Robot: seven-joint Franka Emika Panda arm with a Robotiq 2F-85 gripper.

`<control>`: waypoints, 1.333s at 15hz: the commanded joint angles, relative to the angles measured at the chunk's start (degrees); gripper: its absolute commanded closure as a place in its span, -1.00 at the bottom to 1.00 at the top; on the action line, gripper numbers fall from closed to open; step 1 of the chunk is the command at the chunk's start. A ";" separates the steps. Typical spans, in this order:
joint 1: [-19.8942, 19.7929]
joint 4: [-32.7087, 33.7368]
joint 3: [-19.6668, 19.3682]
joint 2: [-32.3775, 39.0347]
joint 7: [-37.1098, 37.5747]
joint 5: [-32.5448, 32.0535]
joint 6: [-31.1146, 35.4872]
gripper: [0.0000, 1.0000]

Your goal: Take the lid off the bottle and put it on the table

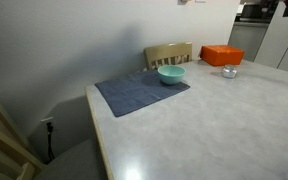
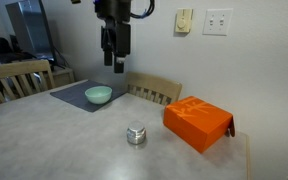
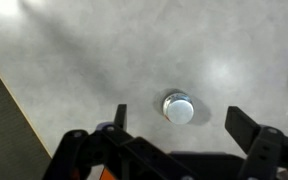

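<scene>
- Gripper [image 2: 113, 62] hangs high over the table [image 2: 44, 150]. The jaws stand apart with nothing between them; the wrist view shows both fingers [image 3: 120, 115] spread wide.
- Bottle [image 2: 135, 134] stands on bare tabletop, at 5 o'clock from the teal bowl [image 2: 98, 95] and at 9 o'clock from the orange box [image 2: 197, 122]. It is clear of both and off the placemat [image 2: 74, 98].
- Lid [image 3: 178, 106] sits on top of the bottle. It reads pale from above; its colour and its seam with the body are too small to make out.
- Attitude: the bottle is upright, with its long axis vertical and the lid facing straight up. It is round in plan, so no wrist heading is favoured.
- Step in hand (judged): approach from above. In the wrist view the lid lies about midway between the fingers, so alignment looks good.
- To do it well: descend straight down and keep the lid centred. Stop at lid height, not body height, and close on the lid's rim only.
- Risk: the bottle is small and light and nothing holds it, so it may lift or spin with the lid. Pull gently, then set the lid on open table toward 7 o'clock.
</scene>
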 commanded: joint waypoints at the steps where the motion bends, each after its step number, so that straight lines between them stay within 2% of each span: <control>1: 0.56 4.16 -0.14 7.84 0.95 -3.73 -5.27 -1.00; 2: 0.23 0.50 0.10 3.02 0.22 -1.54 -1.43 -1.00; 4: 0.33 0.74 0.12 4.84 0.43 -1.89 -1.35 -1.00; 7: 0.32 0.86 0.10 3.80 0.43 -1.88 -1.37 -1.00; 9: 0.16 -0.49 0.39 3.27 -1.17 -1.30 3.38 -1.00; 12: -0.11 -3.16 1.07 4.08 -3.58 0.85 16.87 -1.00; 14: -0.11 -3.49 1.56 6.15 -6.32 1.51 21.09 -1.00; 17: 0.22 -2.31 2.19 9.65 -7.71 0.99 18.70 -1.00; 19: 0.68 -1.10 1.88 11.65 -5.91 -0.44 16.32 -1.00; 20: 0.59 -2.62 2.02 9.92 -5.90 0.27 18.25 -1.00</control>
